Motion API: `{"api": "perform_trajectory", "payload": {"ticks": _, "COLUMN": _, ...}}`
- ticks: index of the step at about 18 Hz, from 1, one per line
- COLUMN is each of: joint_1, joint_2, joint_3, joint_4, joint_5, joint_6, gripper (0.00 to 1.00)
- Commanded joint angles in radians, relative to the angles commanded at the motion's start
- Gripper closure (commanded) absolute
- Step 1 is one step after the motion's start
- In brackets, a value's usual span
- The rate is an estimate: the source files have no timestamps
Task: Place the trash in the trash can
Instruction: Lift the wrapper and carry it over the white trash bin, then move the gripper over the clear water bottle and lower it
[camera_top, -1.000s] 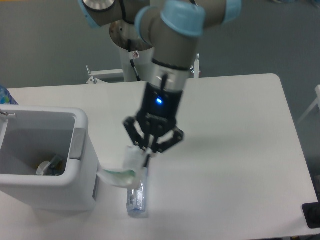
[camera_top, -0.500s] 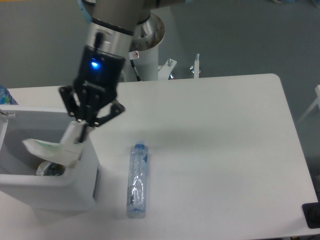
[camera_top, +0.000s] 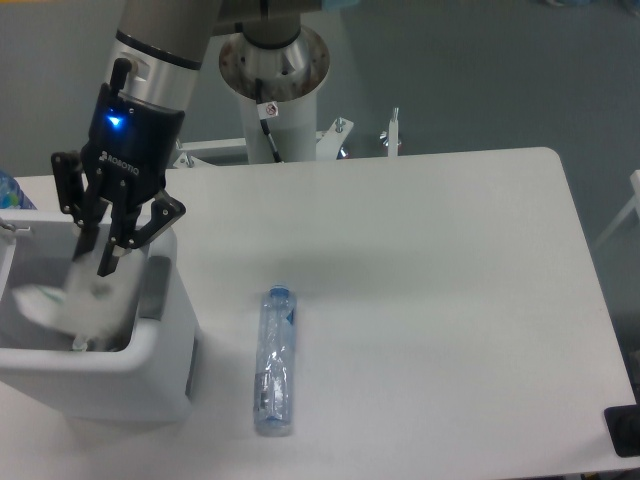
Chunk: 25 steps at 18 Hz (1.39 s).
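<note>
My gripper (camera_top: 99, 257) hangs over the open top of the white trash can (camera_top: 165, 345), whose grey handle (camera_top: 156, 288) is on its right rim. The fingers stand slightly apart. The crumpled white wrapper (camera_top: 70, 302) is a blur just below the fingertips, inside the can's opening and apart from the fingers. The crushed clear bottle (camera_top: 275, 365) with its blue cap (camera_top: 279, 293) lies flat on the white table (camera_top: 430, 300), to the right of the can and well clear of the gripper.
The arm's base column (camera_top: 272, 70) stands behind the table's far edge. A blue object (camera_top: 8, 190) shows at the left edge behind the can. A black item (camera_top: 622, 430) sits at the table's front right corner.
The gripper carried the wrapper left from beside the bottle to over the can. The fingers have parted and the wrapper now drops, blurred, into the can. The bottle has not moved.
</note>
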Motion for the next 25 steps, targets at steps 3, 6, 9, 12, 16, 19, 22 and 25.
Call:
{"api": "perform_trajectory", "payload": {"ticks": 3, "joint_1": 0.046, "joint_2": 0.0, "joint_3": 0.014, "joint_4": 0.002, "joint_5": -0.003, "joint_6": -0.002, "gripper": 0.0}}
{"api": "perform_trajectory", "payload": {"ticks": 6, "joint_1": 0.144, "joint_2": -0.044, "joint_3": 0.058, "joint_4": 0.002, "joint_5": -0.008, "joint_6": -0.047, "gripper": 0.0}}
{"api": "perform_trajectory", "payload": {"ticks": 9, "joint_1": 0.231, "joint_2": -0.138, "joint_3": 0.109, "joint_4": 0.0, "joint_5": -0.009, "joint_6": -0.107, "gripper": 0.0}}
{"api": "perform_trajectory", "payload": {"ticks": 12, "joint_1": 0.253, "joint_2": -0.225, "joint_3": 0.14, "joint_4": -0.002, "joint_5": 0.001, "joint_6": -0.124, "gripper": 0.0}}
{"api": "perform_trajectory", "payload": {"ticks": 16, "joint_1": 0.258, "joint_2": -0.323, "joint_3": 0.155, "joint_4": -0.014, "joint_5": 0.008, "joint_6": -0.124, "gripper": 0.0}}
{"api": "perform_trajectory", "payload": {"ticks": 19, "joint_1": 0.258, "joint_2": -0.38, "joint_3": 0.166, "joint_4": -0.043, "joint_5": 0.012, "joint_6": -0.123, "gripper": 0.0}}
{"api": "perform_trajectory", "payload": {"ticks": 22, "joint_1": 0.249, "joint_2": -0.416, "joint_3": 0.164, "joint_4": -0.092, "joint_5": 0.054, "joint_6": -0.117, "gripper": 0.0}}
{"api": "perform_trajectory", "payload": {"ticks": 25, "joint_1": 0.232, "joint_2": -0.451, "joint_3": 0.192, "joint_4": -0.204, "joint_5": 0.055, "joint_6": -0.091, "gripper": 0.0}}
